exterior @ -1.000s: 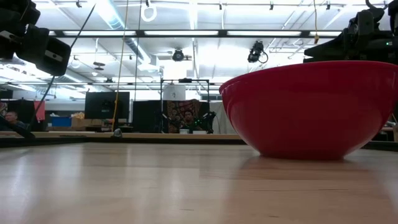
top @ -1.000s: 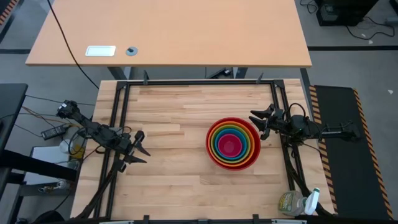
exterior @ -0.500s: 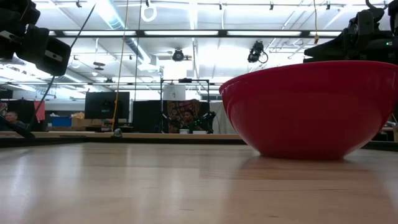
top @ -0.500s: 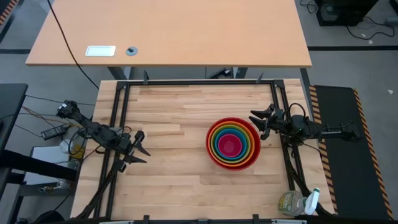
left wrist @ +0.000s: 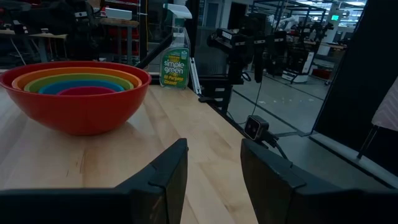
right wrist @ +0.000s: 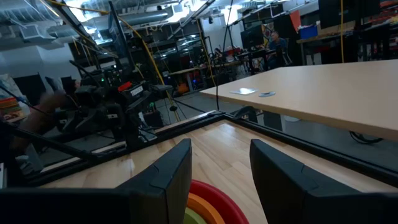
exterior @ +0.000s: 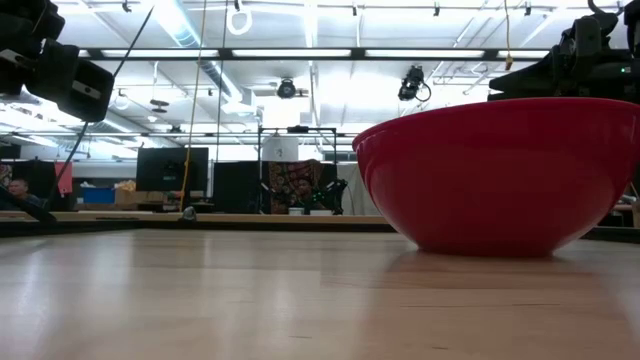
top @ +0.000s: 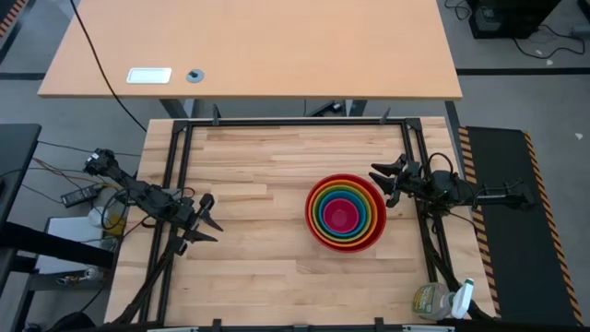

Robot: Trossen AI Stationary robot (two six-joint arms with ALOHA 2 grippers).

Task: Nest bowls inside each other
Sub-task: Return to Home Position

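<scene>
The bowls (top: 346,212) stand nested in one stack on the wooden table, right of centre: a red bowl (exterior: 500,180) outermost, then orange, yellow-green, blue, and a magenta-pink bowl (top: 340,217) innermost. The stack (left wrist: 78,90) rests on the red bowl's base. My left gripper (top: 208,221) hovers open at the table's left edge, level, with nothing between its fingers (left wrist: 214,180). My right gripper (top: 385,183) hovers open by the table's right edge, just beyond the red rim (right wrist: 211,198), holding nothing.
A black frame (top: 286,121) runs round the table. A spray bottle (top: 441,301) stands off the near right corner. A second wooden desk (top: 258,46) lies beyond the far edge. Bare tabletop (top: 258,184) spreads left of the bowls.
</scene>
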